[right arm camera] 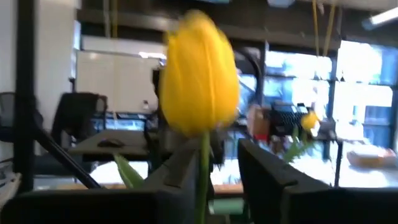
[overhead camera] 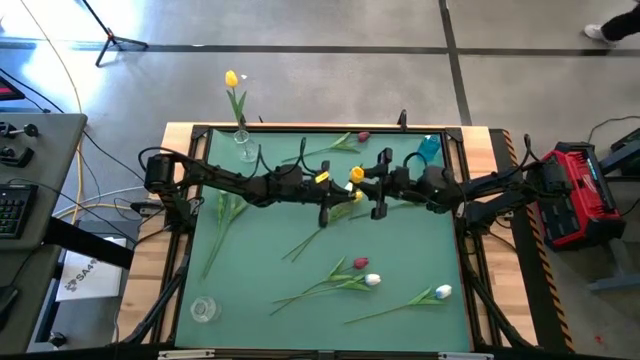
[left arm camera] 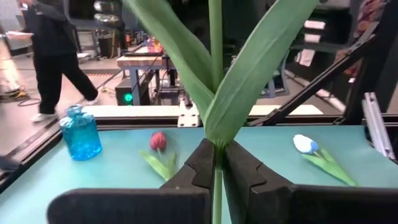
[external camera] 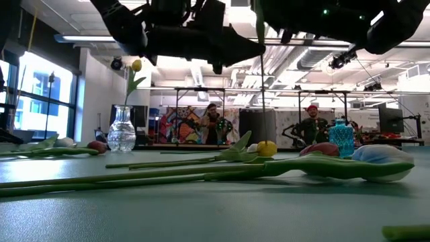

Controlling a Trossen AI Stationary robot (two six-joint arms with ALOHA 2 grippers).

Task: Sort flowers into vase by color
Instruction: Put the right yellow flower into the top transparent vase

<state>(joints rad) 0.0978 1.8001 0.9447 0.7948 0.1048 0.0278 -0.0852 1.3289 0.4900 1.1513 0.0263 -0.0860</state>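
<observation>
A yellow tulip [right arm camera: 200, 78] is pinched in the left claw [left arm camera: 216, 163] beside the right claw [right arm camera: 217, 168].

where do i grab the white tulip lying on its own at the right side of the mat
Grip the white tulip by its bare stem, below the leaves, coming straight down from above with the fingers set across the stem. It lies flat on the mat with nothing beside it, so the top is open. The stem is the long, thin part; the head looks soft and the leaves crowd it.
</observation>
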